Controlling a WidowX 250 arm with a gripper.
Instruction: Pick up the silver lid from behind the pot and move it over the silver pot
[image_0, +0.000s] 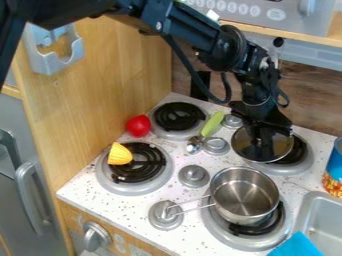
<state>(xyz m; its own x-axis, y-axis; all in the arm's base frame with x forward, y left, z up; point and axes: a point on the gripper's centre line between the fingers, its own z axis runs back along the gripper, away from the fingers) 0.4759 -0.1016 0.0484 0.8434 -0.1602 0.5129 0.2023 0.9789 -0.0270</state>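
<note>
- Black gripper is hanging at the glass lid, over the upper-right burner; whether it's clamping, I can't tell.
- Handling the lid seems to be the step underway; the next move is probably needing a sure hold.
- Steel pot is sitting just in front, the sink is edging the right, and room is opening above the pot's rim.
</note>
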